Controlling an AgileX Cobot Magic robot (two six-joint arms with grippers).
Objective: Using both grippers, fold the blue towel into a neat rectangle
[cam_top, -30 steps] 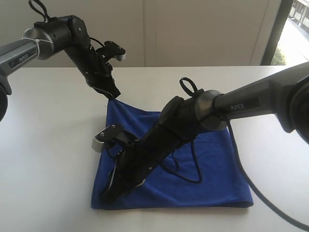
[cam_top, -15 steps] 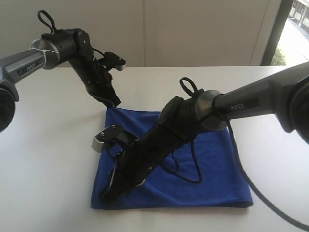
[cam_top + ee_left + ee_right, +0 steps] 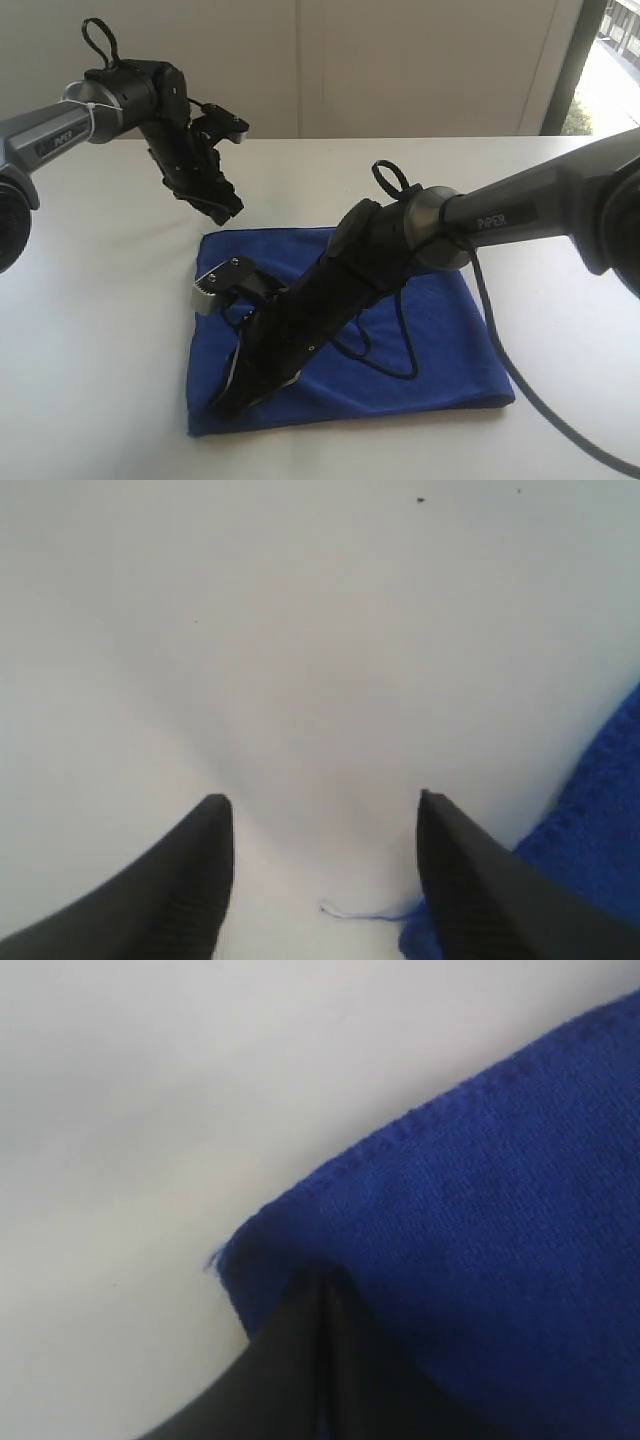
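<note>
The blue towel (image 3: 430, 340) lies flat as a rough rectangle on the white table (image 3: 100, 330). My left gripper (image 3: 225, 212) hovers just above and beyond the towel's far left corner, open and holding nothing. In the left wrist view its fingers (image 3: 322, 805) stand wide apart over bare table, with the towel's edge (image 3: 600, 820) and a loose thread (image 3: 360, 914) beside one finger. My right gripper (image 3: 222, 405) reaches across the cloth to the near left corner. It is shut, and its tips (image 3: 322, 1275) rest on the towel (image 3: 500, 1190) right at that corner.
The right arm and its cables lie diagonally over the towel's middle. White table surface surrounds the cloth on all sides. A wall stands behind the table and a window (image 3: 610, 60) at the far right.
My left gripper opened and let go of the far left corner, which dropped flat, leaving the towel's far edge straight. That gripper drew slightly down and away. The right arm has not moved.
</note>
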